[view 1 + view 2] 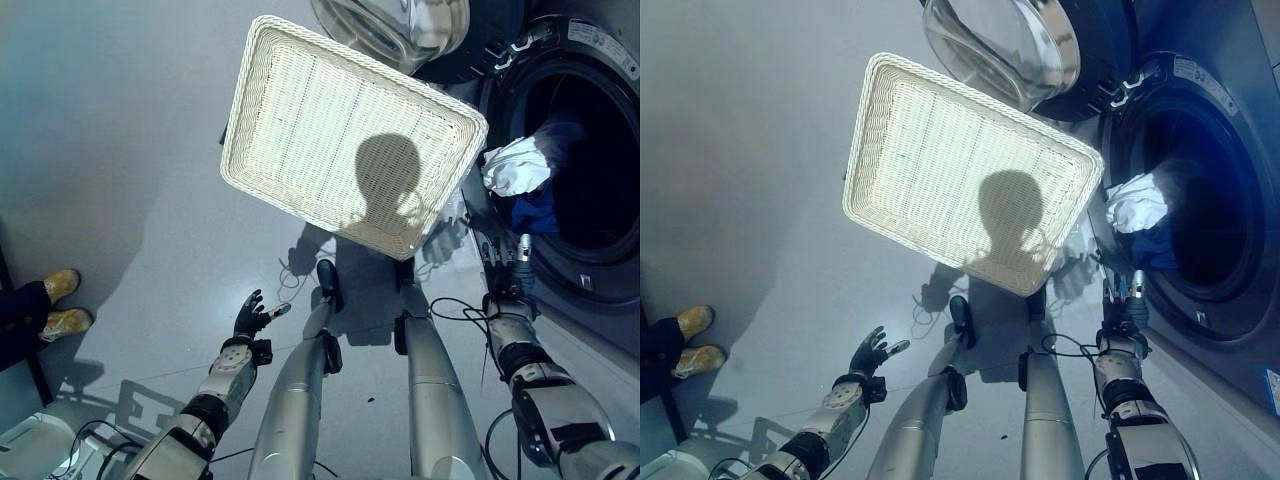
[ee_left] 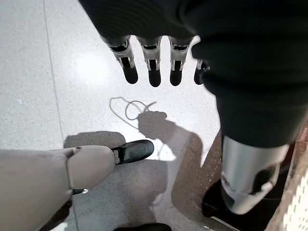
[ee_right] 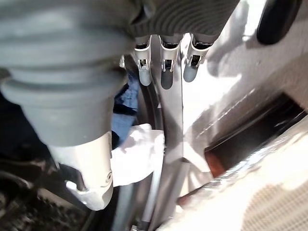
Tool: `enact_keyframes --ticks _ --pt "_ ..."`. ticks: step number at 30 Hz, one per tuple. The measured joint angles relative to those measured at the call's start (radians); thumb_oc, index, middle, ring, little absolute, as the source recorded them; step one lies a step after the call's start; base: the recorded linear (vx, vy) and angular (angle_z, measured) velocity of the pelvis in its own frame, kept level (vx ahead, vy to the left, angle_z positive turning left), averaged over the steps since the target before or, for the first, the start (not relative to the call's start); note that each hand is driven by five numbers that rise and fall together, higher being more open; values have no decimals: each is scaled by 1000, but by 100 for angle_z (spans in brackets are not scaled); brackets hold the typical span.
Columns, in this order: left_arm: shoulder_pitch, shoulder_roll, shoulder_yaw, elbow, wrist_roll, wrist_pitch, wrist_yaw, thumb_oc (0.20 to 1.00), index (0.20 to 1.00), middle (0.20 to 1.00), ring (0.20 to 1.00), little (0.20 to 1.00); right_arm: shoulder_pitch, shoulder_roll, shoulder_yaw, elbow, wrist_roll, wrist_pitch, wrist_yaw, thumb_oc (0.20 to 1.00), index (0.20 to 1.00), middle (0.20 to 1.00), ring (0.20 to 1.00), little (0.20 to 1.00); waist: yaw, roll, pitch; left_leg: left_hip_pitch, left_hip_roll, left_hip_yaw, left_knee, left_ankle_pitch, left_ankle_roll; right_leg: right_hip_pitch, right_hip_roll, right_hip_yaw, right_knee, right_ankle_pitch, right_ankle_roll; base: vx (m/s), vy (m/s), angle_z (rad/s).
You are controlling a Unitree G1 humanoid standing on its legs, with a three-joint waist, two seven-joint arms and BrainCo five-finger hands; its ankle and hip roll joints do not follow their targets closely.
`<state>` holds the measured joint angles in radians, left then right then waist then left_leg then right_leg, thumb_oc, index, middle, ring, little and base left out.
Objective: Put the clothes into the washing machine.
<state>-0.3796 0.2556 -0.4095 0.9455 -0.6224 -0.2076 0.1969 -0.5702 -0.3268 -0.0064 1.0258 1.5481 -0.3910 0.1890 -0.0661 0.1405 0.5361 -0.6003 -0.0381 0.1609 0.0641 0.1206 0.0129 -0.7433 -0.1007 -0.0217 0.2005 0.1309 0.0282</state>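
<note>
The washing machine (image 1: 600, 262) stands at the right with its round glass door (image 1: 1000, 45) swung open. A white cloth (image 1: 515, 165) hangs over the lip of the drum, with a blue cloth (image 1: 535, 212) just below it inside. Both also show in the right wrist view, the white cloth (image 3: 137, 154) and the blue cloth (image 3: 122, 120). My right hand (image 1: 510, 270) is open, fingers (image 3: 163, 72) straight, just in front of the drum's rim and holding nothing. My left hand (image 1: 250, 318) is open over the floor at the lower left, its fingers (image 2: 154, 72) spread and empty.
A shallow white wicker basket (image 1: 320, 110) sits empty above the floor left of the machine. A person's yellow shoes (image 1: 60, 300) stand at the far left. A white appliance corner (image 1: 30, 440) shows at the bottom left.
</note>
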Motion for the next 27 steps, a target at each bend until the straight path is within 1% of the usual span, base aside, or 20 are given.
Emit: enact_keyframes --ticks 5,7,9,11,12,13,15,16,17,18,20,21,23,24,25,26,27 --pt "2 -22 2 26 -1 -1 0 1000 1000 1000 1000 1000 37 27 54 5 -110 -10 -19 1000 1000 1000 1000 1000 2 0 0 35 -1 -11 -3 2 2 49 -6 -22 -15 0 0 -71 77 9" --pt "6 -21 1 33 0 -1 0 1000 1000 1000 1000 1000 53 38 55 5 -143 -10 -24 1000 1000 1000 1000 1000 3 0 0 53 1 -16 -5 2 1 71 -6 -27 -20 -4 6 -69 51 9" --pt "7 -25 20 54 0 4 -2 1000 1000 1000 1000 1000 57 38 82 30 -225 -14 -48 1000 1000 1000 1000 1000 3 -1 0 65 0 -26 -8 4 2 91 -9 -36 -31 -2 9 -63 54 7" --pt "7 -25 20 54 0 4 -2 1000 1000 1000 1000 1000 57 38 82 30 -225 -14 -48 1000 1000 1000 1000 1000 3 -1 0 65 0 -26 -8 4 2 91 -9 -36 -31 -2 9 -20 21 8" --pt "18 -26 42 84 -1 6 -15 1000 1000 1000 1000 1000 80 41 105 58 -330 -14 -79 1000 1000 1000 1000 1000 4 -1 0 104 -1 -36 -17 6 2 142 -10 -51 -48 -2 9 -35 35 15" --pt "30 -24 47 86 -1 6 -21 1000 1000 1000 1000 1000 91 42 110 60 -351 -14 -86 1000 1000 1000 1000 1000 6 -1 0 122 0 -39 -21 5 2 163 -9 -55 -57 -2 10 -41 35 19" --pt "60 -21 80 112 -1 16 -54 1000 1000 1000 1000 1000 105 34 166 86 -450 -6 -108 1000 1000 1000 1000 1000 4 -5 -1 170 0 -54 -28 4 1 222 -11 -71 -72 -1 13 -44 27 14" --pt "76 -21 113 125 -2 27 -76 1000 1000 1000 1000 1000 127 35 189 92 -520 -1 -118 1000 1000 1000 1000 1000 7 -19 -4 209 2 -56 -34 2 -1 265 -9 -76 -81 -2 14 -28 20 12" --pt "80 -20 129 134 -2 30 -92 1000 1000 1000 1000 1000 136 32 207 96 -560 3 -123 1000 1000 1000 1000 1000 7 -25 -3 231 5 -56 -37 0 -1 290 -9 -79 -87 -2 14 -10 15 9" --pt "87 -15 134 145 -2 40 -127 1000 1000 1000 1000 1000 166 32 216 95 -652 12 -130 1000 1000 1000 1000 1000 13 -39 -8 278 6 -61 -44 -1 -3 343 -7 -84 -106 -2 13 -8 10 5" --pt "105 -1 135 149 -2 44 -161 1000 1000 1000 1000 1000 182 39 217 95 -730 15 -137 1000 1000 1000 1000 1000 22 -61 -21 309 7 -61 -50 -3 -4 377 -6 -85 -119 -6 17 5 4 2" --pt "108 4 139 154 -2 46 -189 1000 1000 1000 1000 1000 194 33 231 96 -795 18 -141 1000 1000 1000 1000 1000 26 -71 -23 335 7 -64 -60 -5 -4 407 -6 -90 -133 -4 19 68 -24 9" --pt "139 20 143 167 -1 47 -245 1000 1000 1000 1000 1000 237 31 253 102 -935 25 -148 1000 1000 1000 1000 1000 31 -114 -59 385 10 -76 -76 -7 -3 465 -5 -100 -157 -3 21 108 -49 12" --pt "144 23 148 169 -1 49 -255 1000 1000 1000 1000 1000 245 31 260 101 -959 26 -148 1000 1000 1000 1000 1000 31 -120 -66 392 10 -78 -77 -8 -2 475 -4 -102 -161 -3 21 109 -49 9" --pt "154 29 157 176 0 57 -271 1000 1000 1000 1000 1000 269 32 264 98 -1004 31 -146 1000 1000 1000 1000 1000 31 -138 -84 413 12 -82 -84 -9 -2 500 -2 -103 -173 -3 20 97 -41 8" --pt "161 33 158 177 0 61 -278 1000 1000 1000 1000 1000 280 32 266 98 -1019 36 -143 1000 1000 1000 1000 1000 33 -145 -95 423 13 -83 -88 -10 -2 511 -1 -104 -177 -3 20 152 -57 10" --pt "182 41 158 180 2 68 -298 1000 1000 1000 1000 1000 313 33 267 106 -1055 50 -131 1000 1000 1000 1000 1000 34 -158 -137 450 15 -89 -101 -11 -4 544 -1 -108 -200 -2 20 145 -51 10"
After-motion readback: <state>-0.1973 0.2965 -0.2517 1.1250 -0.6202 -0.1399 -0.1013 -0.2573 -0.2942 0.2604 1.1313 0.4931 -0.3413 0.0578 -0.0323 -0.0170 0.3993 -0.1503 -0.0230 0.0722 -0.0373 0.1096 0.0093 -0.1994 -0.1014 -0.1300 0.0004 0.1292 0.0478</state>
